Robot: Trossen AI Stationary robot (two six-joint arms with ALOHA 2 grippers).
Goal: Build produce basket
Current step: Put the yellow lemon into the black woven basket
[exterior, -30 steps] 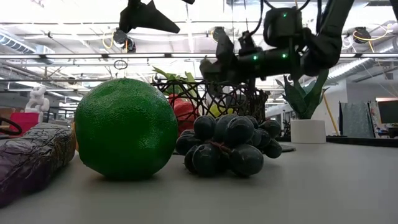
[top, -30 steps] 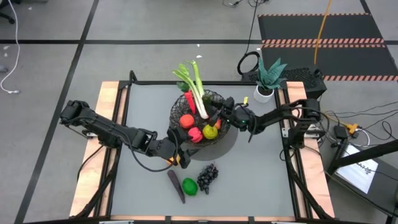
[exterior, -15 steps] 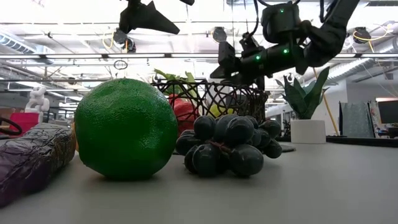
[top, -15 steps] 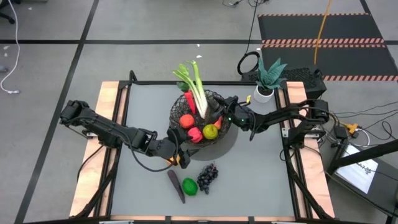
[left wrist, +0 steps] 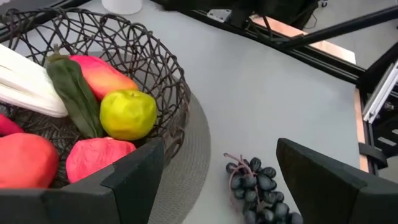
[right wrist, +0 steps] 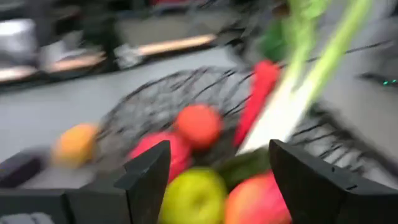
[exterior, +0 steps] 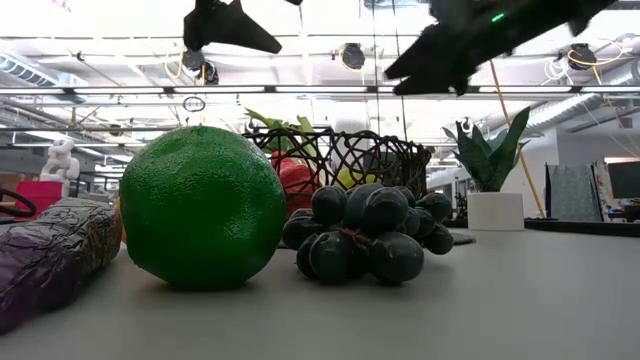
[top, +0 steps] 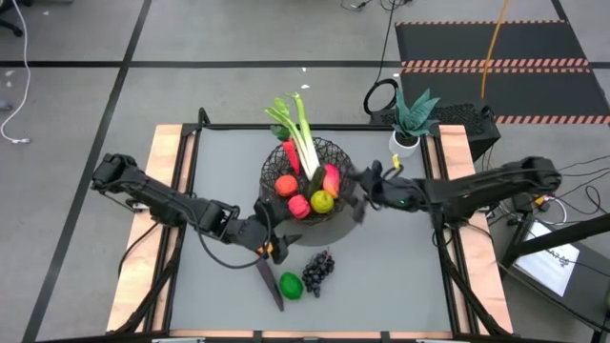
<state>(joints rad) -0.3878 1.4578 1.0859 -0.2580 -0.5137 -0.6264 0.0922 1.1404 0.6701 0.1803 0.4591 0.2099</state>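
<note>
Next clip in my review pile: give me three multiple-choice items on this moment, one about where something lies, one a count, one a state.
1. Where do the dark grapes lie?
A. in the basket
B. on the table beside the green fruit
C. by the potted plant

2. How many produce pieces lie on the table outside the basket?
A. one
B. four
C. five

3. How does the right end effector stand?
A. open and empty
B. shut on the leek
C. shut on the grapes

Key: 1 B, the grapes sit next to the green fruit. 2 B, eggplant, green fruit, grapes and orange fruit. 3 A, the right wrist view shows its fingers apart with nothing between.
</note>
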